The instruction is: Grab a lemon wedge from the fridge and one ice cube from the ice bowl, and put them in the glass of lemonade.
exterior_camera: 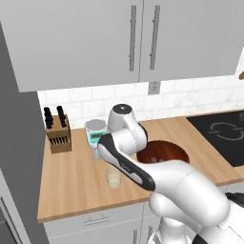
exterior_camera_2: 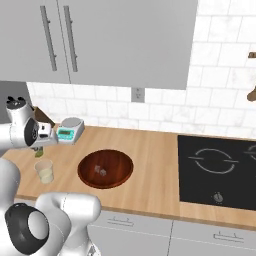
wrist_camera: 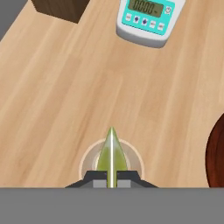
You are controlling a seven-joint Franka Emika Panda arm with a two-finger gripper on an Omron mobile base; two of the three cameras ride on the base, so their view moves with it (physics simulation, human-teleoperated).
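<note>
Lemon wedge [wrist_camera: 111, 153] pinched in the closed gripper [wrist_camera: 112, 176], right above the glass of lemonade [wrist_camera: 111, 162].

Seen from the hand, the wedge sticks up from between the two dark fingertips [wrist_camera: 98, 176], its point just past the far edge of the glass rim; the jaws are nearly together on it. One glass stands near the front edge of the wooden counter [exterior_camera: 71, 181], one wooden bowl [exterior_camera_2: 105, 168] sits just beside it on the cooktop [exterior_camera_2: 217, 175] side, holding what look like two ice cubes [exterior_camera_2: 99, 170], though they are faint. One white scale [wrist_camera: 146, 19] and one knife block [exterior_camera: 58, 131] stand further back towards the wall. Bare counter lies open between the glass and the scale.
</note>
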